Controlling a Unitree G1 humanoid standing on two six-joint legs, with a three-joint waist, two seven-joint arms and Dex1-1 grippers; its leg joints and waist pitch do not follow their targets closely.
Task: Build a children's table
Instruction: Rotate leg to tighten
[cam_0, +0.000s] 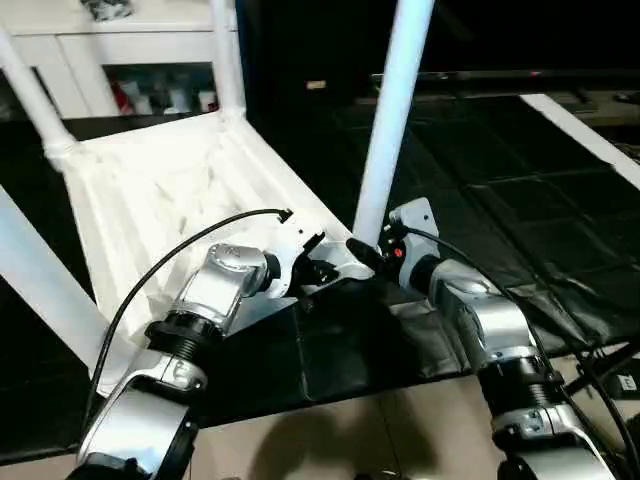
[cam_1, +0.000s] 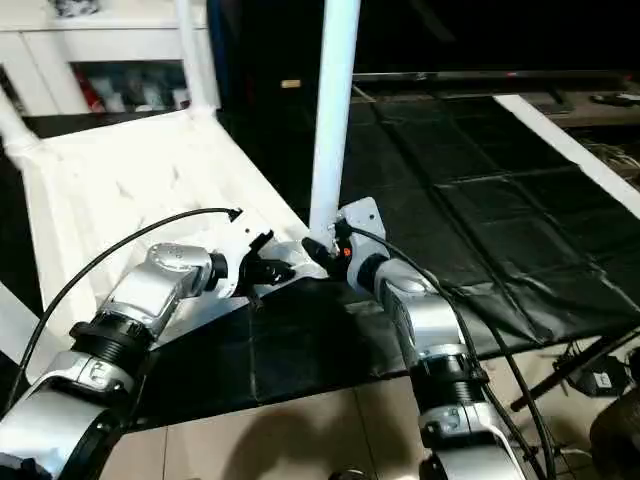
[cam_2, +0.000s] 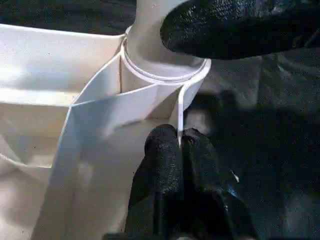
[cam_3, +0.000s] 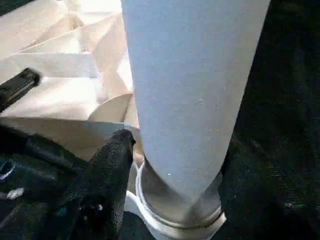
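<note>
The upturned tabletop (cam_0: 170, 190) lies ribs-up on a black mat (cam_0: 480, 190), and at its near corner the left pincer (cam_2: 179, 150) is pinched shut on the thin rim of the corner socket (cam_2: 165, 75), while the right pincer (cam_3: 165, 165) is beside the base of the upright leg (cam_0: 392, 120) standing in that socket, jaws slightly parted (I cannot tell if it truly grips). Four legs show, all standing in the tabletop, with a white cabinet (cam_0: 90, 60) behind and both silver forearms crowding the corner.
</note>
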